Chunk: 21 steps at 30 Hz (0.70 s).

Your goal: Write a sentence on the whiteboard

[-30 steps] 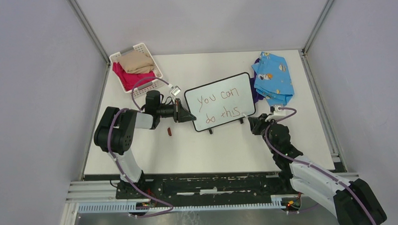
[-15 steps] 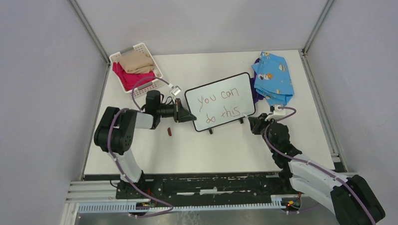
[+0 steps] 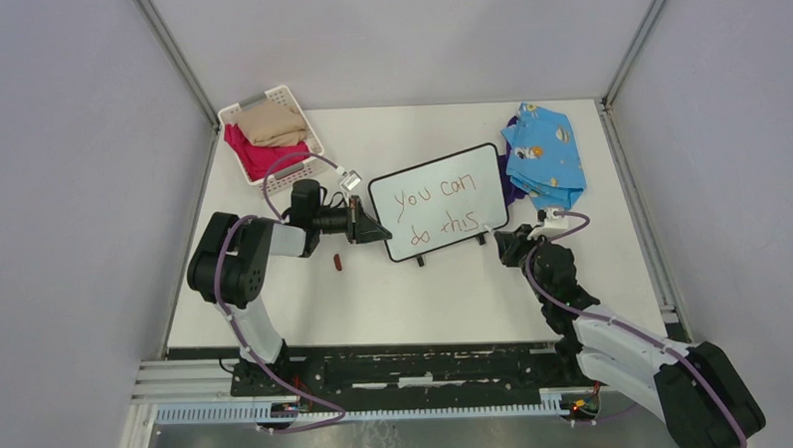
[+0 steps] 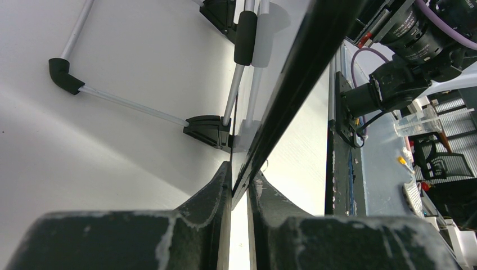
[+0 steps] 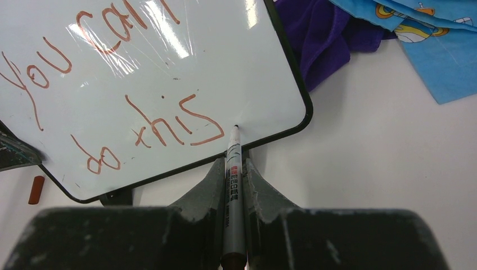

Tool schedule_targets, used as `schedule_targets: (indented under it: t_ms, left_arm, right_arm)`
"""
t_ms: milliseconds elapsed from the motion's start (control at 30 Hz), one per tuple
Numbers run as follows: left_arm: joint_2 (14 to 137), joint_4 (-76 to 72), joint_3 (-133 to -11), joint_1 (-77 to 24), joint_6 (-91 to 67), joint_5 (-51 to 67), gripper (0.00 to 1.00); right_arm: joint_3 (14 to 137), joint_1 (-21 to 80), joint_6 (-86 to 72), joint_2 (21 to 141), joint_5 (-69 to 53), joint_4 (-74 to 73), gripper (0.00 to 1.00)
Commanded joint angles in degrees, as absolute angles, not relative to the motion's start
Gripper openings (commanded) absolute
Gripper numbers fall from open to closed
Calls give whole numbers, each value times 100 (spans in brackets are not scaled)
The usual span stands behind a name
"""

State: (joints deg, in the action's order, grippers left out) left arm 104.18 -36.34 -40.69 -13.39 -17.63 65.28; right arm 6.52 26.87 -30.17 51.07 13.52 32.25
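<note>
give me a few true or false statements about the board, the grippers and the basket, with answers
1. The board reads "you can do this". True.
2. The right gripper holds a marker, tip at the board. True.
3. The left gripper hangs open, clear of the board. False: it is shut on the board's edge.
4. The basket is empty. False: beige and pink cloths lie in it.
5. A blue cloth lies beside the board. True.
</note>
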Motion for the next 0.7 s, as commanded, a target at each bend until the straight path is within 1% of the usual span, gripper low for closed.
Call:
schedule_targets:
  t_ms: [0, 667]
  left_arm:
    - [10621, -2970, -4020, -1347, -1581, 5952, 2]
    - [10615, -2830, -4064, -1362, -1512, 5927, 2]
  right_arm:
    - [823, 2663, -3009, 5224, 1283, 3252, 0]
    - [870, 2649, -2981, 5352, 1304, 3054, 0]
